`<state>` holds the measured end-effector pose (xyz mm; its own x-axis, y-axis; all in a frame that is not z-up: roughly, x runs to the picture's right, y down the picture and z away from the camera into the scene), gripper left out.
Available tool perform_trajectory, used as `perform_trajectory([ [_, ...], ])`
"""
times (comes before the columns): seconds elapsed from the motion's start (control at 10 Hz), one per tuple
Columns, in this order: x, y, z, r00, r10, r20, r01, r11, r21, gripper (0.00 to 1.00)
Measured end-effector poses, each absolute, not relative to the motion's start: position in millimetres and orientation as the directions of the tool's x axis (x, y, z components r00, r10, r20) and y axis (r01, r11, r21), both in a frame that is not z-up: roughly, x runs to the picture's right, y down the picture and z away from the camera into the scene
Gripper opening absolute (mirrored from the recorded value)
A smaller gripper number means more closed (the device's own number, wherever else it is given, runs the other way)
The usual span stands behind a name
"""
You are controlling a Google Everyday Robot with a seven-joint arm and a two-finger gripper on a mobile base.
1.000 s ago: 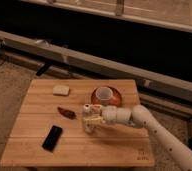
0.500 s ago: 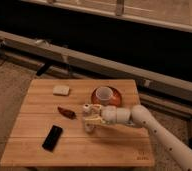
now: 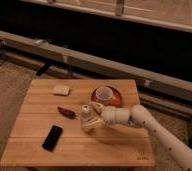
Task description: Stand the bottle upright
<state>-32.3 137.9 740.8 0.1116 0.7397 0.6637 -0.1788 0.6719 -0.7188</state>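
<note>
The bottle (image 3: 87, 120) is a small yellowish-tan one with a white cap (image 3: 84, 108). It stands nearly upright, cap on top, in the middle of the wooden table (image 3: 39, 150). My gripper (image 3: 91, 118) reaches in from the right on a white arm (image 3: 139, 117) and is open at the bottle's body. The fingers hide part of the bottle, and I cannot see whether its base touches the table.
A white cup (image 3: 105, 93) on an orange saucer (image 3: 115, 100) sits just behind the gripper. A dark red chili-shaped thing (image 3: 66, 112) lies left of the bottle, a black phone (image 3: 52, 137) nearer the front, and a small white block (image 3: 61, 90) at the back left.
</note>
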Motion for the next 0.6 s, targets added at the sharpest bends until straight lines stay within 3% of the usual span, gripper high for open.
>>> perform_trajectory([
  [0.6, -21, 136, 745, 0.106, 0.748, 0.655, -0.115, 0.663, -0.739, 0.80],
])
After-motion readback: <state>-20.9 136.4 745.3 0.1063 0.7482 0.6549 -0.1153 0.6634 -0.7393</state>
